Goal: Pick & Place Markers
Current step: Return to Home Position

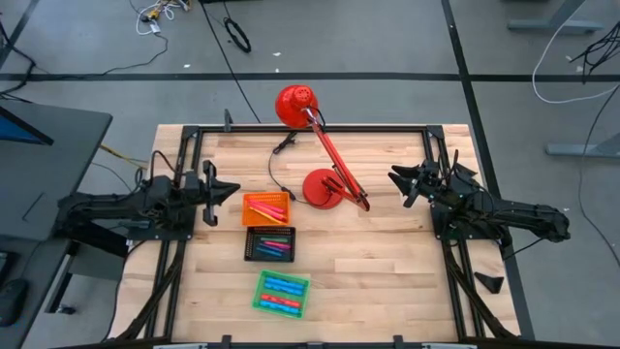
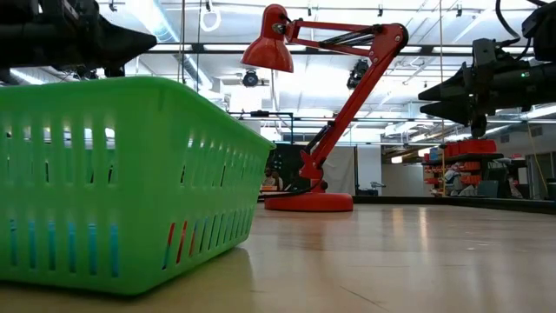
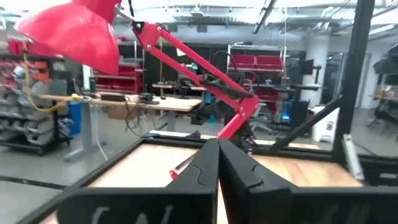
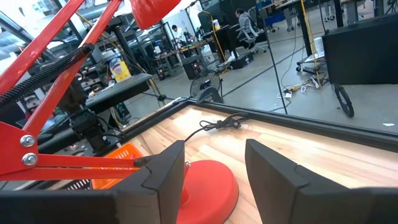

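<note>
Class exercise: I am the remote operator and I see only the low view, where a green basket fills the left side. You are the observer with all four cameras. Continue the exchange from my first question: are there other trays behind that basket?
Observer: Yes. From above, a black tray and then an orange tray lie beyond the green basket, toward the red lamp.
Operator: Is anything in those two?
Observer: Markers lie in the black tray, and more lie in the orange one.
Operator: Is either gripper carrying one?
Observer: No. The wrist views show the left gripper shut on nothing and the right gripper open and empty.
</note>
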